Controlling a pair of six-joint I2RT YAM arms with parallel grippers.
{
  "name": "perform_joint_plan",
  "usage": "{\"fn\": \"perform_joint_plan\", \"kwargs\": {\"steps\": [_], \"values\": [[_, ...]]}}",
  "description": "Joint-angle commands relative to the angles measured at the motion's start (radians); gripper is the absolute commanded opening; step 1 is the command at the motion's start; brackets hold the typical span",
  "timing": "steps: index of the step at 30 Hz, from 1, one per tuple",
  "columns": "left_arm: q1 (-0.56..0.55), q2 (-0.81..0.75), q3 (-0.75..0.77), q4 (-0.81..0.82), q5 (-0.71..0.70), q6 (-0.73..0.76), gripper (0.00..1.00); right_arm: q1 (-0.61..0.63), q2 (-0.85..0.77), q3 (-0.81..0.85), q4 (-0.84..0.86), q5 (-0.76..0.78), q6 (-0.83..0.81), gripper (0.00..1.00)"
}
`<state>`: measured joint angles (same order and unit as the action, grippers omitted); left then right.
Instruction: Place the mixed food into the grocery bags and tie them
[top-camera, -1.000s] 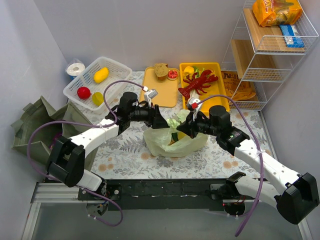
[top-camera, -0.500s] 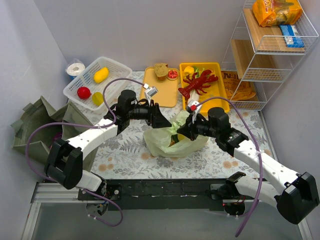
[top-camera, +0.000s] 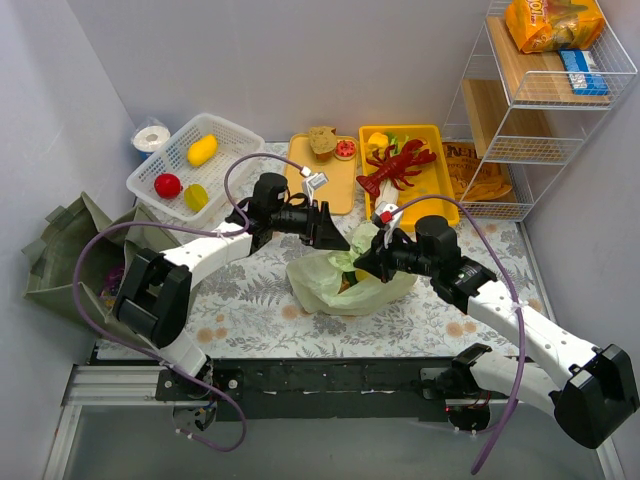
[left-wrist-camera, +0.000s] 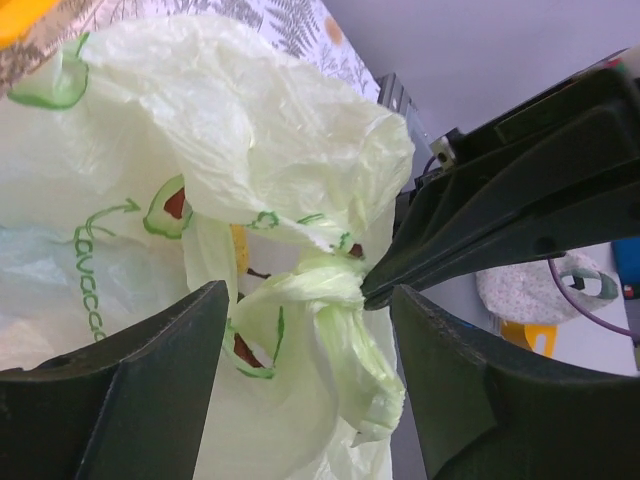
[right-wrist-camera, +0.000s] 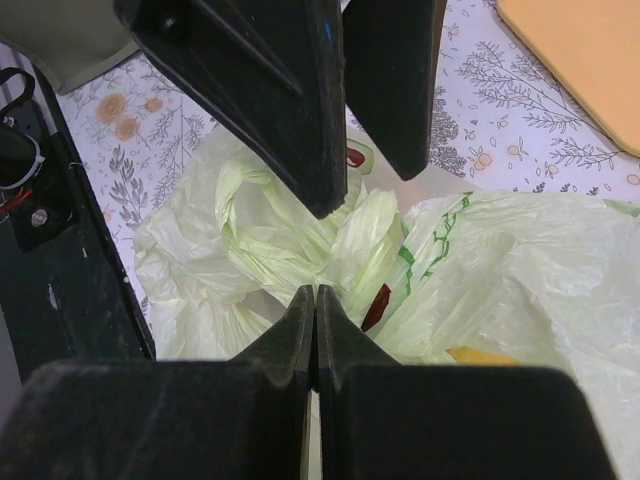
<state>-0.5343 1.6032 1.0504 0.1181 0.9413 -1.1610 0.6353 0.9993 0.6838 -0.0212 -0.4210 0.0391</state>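
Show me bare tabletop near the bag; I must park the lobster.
Bare cloth between the pale-green bag, the left arm and the near rail; also the near half of the orange tray. Crowded: over the bag, where left hand and right hand meet, and the yellow tray.

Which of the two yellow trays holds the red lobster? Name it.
The brighter right-hand tray, beside the wire shelf; the orange-yellow tray left of it carries bread instead.
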Motion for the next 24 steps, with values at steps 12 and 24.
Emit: {"fn": "perform_joint_plan", "kwargs": {"steps": [12, 24], "values": [[-0.052, 0.044, 0.080, -0.153, 0.112, 0.064, 0.51, 0.009, -0.021, 0.002, 0.032, 0.027, -0.028, 0.01], [-0.062, 0.047, 0.074, -0.150, 0.123, 0.086, 0.00, 0.014, -0.027, 0.010, -0.016, 0.014, -0.063, 0.01]]}}
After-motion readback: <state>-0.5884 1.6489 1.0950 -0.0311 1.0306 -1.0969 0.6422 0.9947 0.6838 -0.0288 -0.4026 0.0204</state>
